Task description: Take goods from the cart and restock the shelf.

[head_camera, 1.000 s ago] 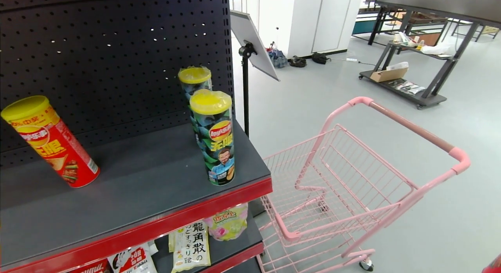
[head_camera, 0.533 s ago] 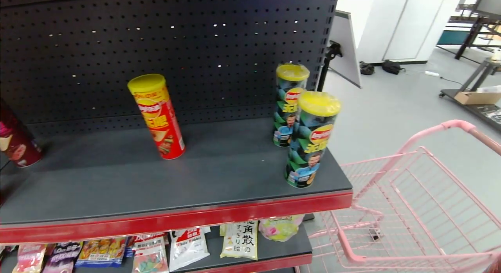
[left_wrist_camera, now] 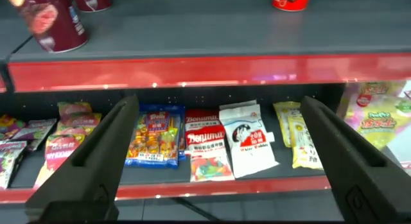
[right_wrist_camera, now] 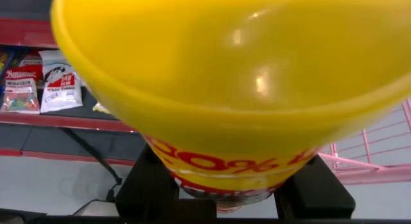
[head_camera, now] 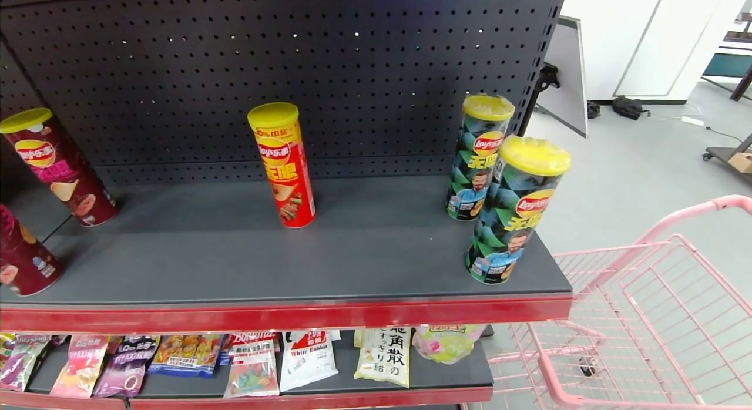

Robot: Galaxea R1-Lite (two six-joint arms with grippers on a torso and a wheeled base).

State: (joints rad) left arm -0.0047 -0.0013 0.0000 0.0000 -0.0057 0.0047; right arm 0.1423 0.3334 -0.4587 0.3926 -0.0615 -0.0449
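The landmark is the dark grey shelf board with a red front edge, and a black perforated back panel rises behind it. The left gripper is held in front of this board, a little lower than its red edge, and points toward the tier below. Its two black fingers are spread wide apart and nothing is between them. Past them, under the board, lies a row of colourful snack bags. On the board, starting from its left end, a dark maroon tube can stands near the front edge. A second maroon tube can with a yellow lid stands behind it, closer to the back panel. A standing red tube can with a yellow lid is about the middle of the board, toward the back. At the right end, the rear green-blue tube can stands near the back panel. The front green-blue tube can stands close to the red edge at the corner. To the right of the board, on the floor, is the pink wire cart. The right gripper is out in front of the board and not over it, with the snack bags on one side and the cart's wires on the other. Its black fingers press on both sides of the held red tube can with a wide yellow plastic lid. This can sits between them, touching both, with its lid end turned to the wrist camera.
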